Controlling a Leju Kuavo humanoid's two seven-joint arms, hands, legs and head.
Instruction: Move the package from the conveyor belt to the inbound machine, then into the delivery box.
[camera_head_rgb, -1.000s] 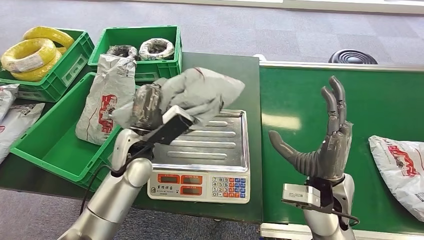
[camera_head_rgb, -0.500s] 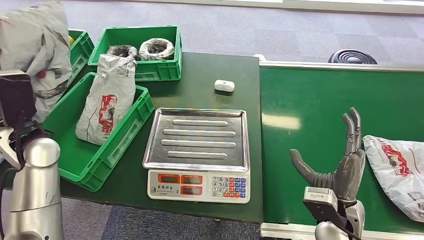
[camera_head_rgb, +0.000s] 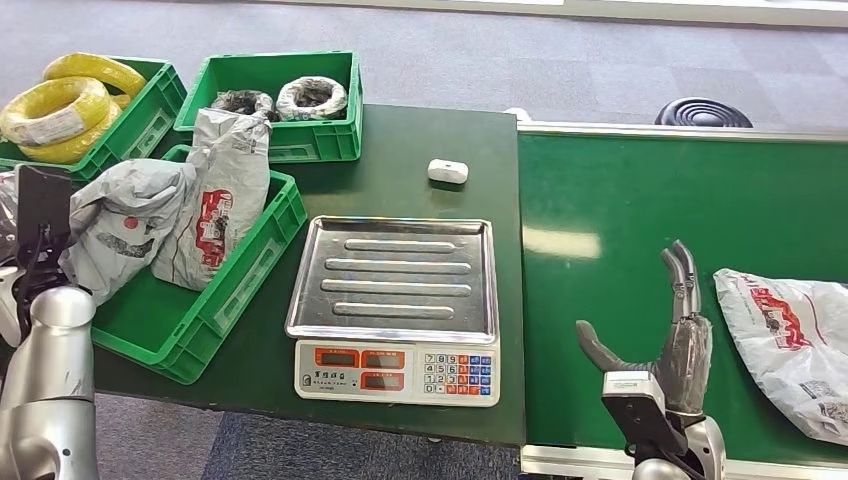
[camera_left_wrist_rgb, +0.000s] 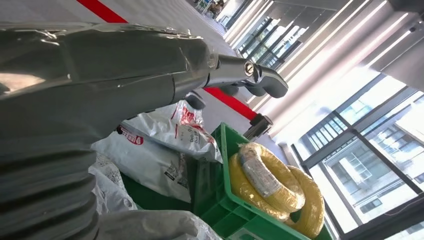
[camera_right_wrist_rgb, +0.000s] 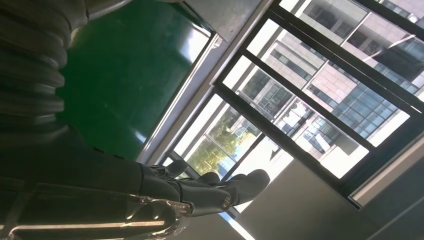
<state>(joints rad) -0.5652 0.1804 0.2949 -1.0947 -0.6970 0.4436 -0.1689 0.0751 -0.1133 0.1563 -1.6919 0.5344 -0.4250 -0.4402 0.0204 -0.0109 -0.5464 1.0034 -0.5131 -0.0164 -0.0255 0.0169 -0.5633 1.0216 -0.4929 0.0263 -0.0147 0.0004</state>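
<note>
Head view: the grey package (camera_head_rgb: 130, 225) is lying in the green delivery box (camera_head_rgb: 230, 290). The right hand (camera_head_rgb: 665, 345) is hovering over the conveyor belt (camera_head_rgb: 620, 210), fingers spread. Left wrist view: the left hand (camera_left_wrist_rgb: 165, 65) is holding nothing, fingers extended.

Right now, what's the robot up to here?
It's sorting packages. A grey package lies in the near green bin beside an earlier one, with the left hand above it, fingers apart. The scale is bare. The right hand is open on the conveyor belt, near the next package.
</note>
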